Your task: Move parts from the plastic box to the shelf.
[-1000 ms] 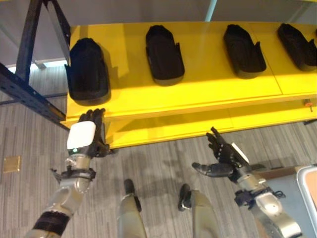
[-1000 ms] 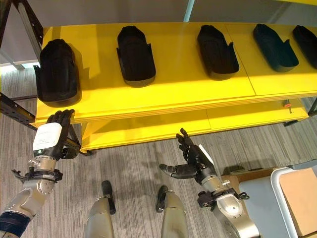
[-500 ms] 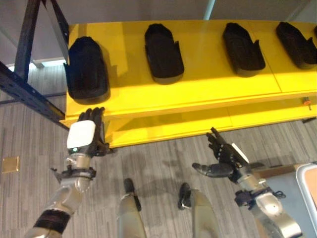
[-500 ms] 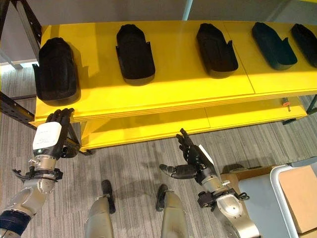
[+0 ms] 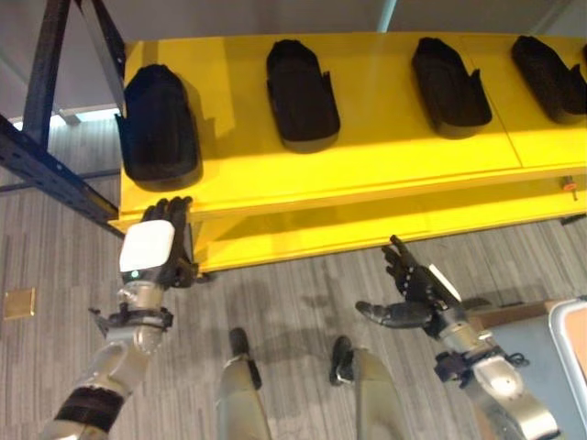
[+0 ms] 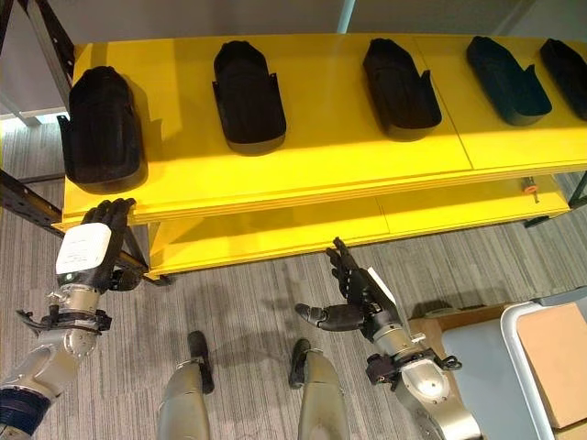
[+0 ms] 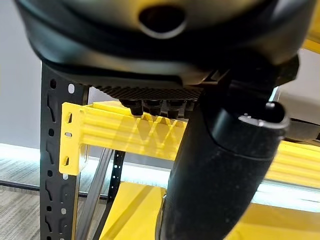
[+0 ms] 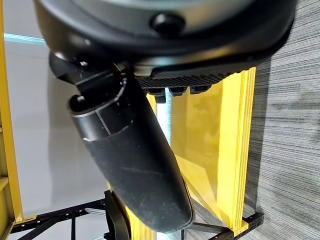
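Observation:
Several black moulded parts lie in a row on the yellow shelf (image 5: 367, 156): one at the left end (image 5: 158, 128), one further right (image 5: 301, 82), a third (image 5: 448, 78) and more toward the right. My left hand (image 5: 149, 249) is raised just below the shelf's front left corner, open, fingers straight, holding nothing; its wrist view shows the thumb (image 7: 220, 165) before the yellow beam (image 7: 125, 135). My right hand (image 6: 359, 302) hangs open over the floor, palm inward and empty. The plastic box (image 6: 500, 367) shows at the lower right.
A lower yellow shelf level (image 5: 367, 225) sits under the top one. A dark blue rack post (image 5: 46, 165) slants past the shelf's left end. A brown flat piece (image 6: 555, 362) lies in the box. Grey carpet floor lies between the shelf and me.
The view has shifted a little. My left hand has hardly moved; the right hand keeps its pose.

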Tool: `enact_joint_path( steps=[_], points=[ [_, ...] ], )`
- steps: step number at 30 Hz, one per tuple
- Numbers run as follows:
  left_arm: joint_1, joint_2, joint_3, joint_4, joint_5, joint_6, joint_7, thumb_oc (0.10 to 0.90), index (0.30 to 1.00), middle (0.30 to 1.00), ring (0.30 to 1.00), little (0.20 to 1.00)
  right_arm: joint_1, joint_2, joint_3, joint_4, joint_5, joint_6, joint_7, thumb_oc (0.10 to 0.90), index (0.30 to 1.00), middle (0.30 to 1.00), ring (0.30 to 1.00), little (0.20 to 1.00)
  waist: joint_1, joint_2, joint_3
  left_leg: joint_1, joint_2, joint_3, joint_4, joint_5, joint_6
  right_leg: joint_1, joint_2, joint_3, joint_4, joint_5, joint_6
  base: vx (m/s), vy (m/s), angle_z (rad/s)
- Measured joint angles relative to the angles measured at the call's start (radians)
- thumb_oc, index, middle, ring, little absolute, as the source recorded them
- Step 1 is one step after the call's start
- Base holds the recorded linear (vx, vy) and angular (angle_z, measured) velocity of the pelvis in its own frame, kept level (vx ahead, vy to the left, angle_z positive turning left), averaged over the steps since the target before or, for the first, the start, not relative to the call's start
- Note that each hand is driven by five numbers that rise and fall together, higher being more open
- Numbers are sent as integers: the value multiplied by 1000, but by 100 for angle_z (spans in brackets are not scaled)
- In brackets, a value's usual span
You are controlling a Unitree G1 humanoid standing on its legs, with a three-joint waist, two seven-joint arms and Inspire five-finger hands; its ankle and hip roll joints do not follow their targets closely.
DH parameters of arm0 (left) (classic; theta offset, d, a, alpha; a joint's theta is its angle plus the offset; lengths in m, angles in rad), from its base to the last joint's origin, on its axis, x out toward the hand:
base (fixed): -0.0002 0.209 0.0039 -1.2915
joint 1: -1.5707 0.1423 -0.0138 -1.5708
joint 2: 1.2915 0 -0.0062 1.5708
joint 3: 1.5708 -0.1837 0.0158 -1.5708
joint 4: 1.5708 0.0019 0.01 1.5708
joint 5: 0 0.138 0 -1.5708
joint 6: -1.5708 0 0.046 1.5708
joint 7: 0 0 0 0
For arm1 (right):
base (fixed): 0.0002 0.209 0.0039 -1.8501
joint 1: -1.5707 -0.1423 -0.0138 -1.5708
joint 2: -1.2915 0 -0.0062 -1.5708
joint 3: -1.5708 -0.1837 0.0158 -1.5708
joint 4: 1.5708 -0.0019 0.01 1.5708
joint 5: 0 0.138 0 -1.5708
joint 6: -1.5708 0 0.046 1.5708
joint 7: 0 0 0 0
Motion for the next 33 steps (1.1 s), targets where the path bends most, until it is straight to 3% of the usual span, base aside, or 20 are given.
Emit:
enact_joint_path(
  steps=[14, 33],
  points=[
    [47, 7, 53, -90, 1, 11, -34, 900, 1000, 1000, 1000, 1000, -3, 2, -1, 0, 0, 0, 0, 900, 1000, 1000, 1000, 1000, 1, -2, 2, 1, -1, 0, -1, 0, -1, -1, 0, 0, 7, -3, 4, 0, 0, 0],
    [38, 49, 52, -120, 3, -1, -75, 900, 1000, 1000, 1000, 1000, -6, 3, -1, 0, 0, 0, 5, 900, 1000, 1000, 1000, 1000, -3, -7, 13, 3, -1, -1, 1, -1, -1, -4, -2, 0, 22, -12, 5, 0, 0, 0]
  ],
)
